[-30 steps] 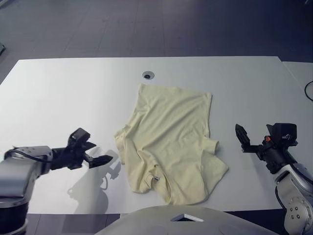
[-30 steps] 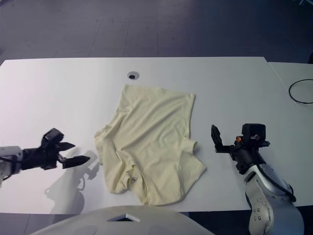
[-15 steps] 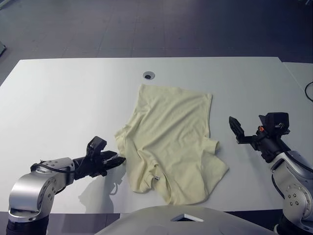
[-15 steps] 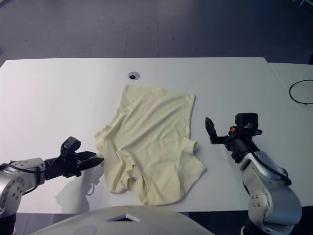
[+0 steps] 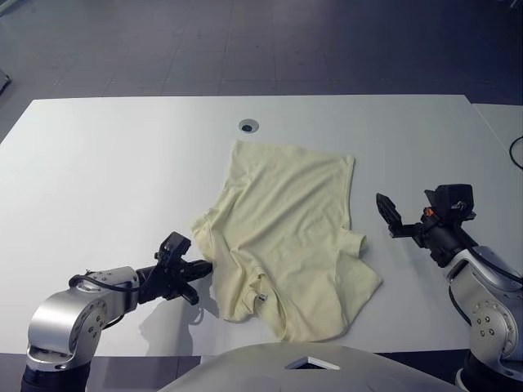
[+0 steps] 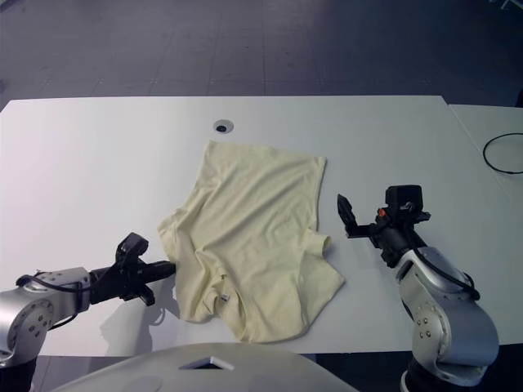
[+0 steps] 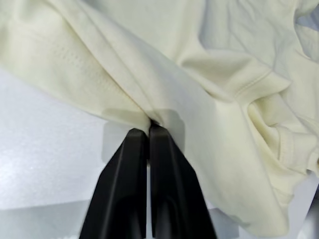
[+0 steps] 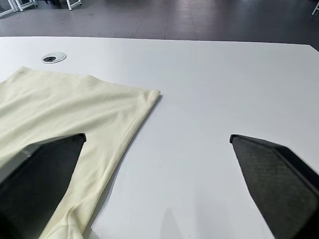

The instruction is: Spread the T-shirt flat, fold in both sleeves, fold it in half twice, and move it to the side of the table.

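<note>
A pale yellow T-shirt (image 5: 286,233) lies crumpled in the middle of the white table (image 5: 106,171), its hem toward the far side and its collar near the front edge. My left gripper (image 5: 203,266) is low on the table at the shirt's left edge. In the left wrist view its fingertips (image 7: 148,130) are pressed together on a fold of the cloth (image 7: 164,74). My right gripper (image 6: 350,219) hovers open just right of the shirt's right side. Its two fingers (image 8: 45,179) stand wide apart with bare table and the shirt's hem corner (image 8: 149,94) between them.
A round cable grommet (image 5: 248,126) sits in the table beyond the shirt. A black cable loop (image 6: 502,153) lies on the neighbouring table at the right. Bare tabletop stretches to the left, right and far side of the shirt. The front edge is close to the collar.
My left gripper slid right across the table to the shirt's left edge and its fingers went from open to shut there. My right gripper moved left toward the shirt, still open.
</note>
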Robot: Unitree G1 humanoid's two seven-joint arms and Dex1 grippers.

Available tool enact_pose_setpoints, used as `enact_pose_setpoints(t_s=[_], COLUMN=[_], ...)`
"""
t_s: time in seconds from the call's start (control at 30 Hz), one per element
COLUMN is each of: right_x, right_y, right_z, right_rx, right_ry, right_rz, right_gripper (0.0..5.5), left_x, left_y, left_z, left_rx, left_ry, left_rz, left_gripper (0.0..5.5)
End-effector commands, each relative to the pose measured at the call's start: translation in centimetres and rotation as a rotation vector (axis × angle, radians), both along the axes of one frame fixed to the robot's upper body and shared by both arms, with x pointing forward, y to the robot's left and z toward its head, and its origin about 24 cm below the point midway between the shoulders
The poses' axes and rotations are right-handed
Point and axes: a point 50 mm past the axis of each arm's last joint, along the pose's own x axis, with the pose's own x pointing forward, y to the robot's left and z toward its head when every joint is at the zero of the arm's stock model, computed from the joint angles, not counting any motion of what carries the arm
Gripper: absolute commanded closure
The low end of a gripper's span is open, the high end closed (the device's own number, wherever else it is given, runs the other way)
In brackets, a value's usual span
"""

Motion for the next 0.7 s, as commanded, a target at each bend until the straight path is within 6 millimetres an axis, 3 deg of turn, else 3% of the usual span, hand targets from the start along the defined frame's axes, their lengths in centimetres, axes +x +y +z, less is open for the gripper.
enact_pose_setpoints(t_s=[0.03,0.43,0.7], right_x=[0.1,-1.5,-3.0], right_y=[-0.1,1.1,1.2], right_z=[0.2,-0.1,-0.8], right_rx=[-0.011,-0.070,0.037], right_ry=[-0.003,0.006,0.040], right_rz=[0.001,0.053,-0.016], right_gripper=[0.10,0.10,0.10], left_x=[-0.8,-0.1,0.5], left_y=[0.6,4.3,5.7], left_z=[-1.0,0.9,1.7], left_rx=[0.032,0.115,0.145], left_ry=[0.078,0.101,0.126], left_rz=[0.021,-0.037,-0.129], left_gripper=[5.47,5.47,5.47])
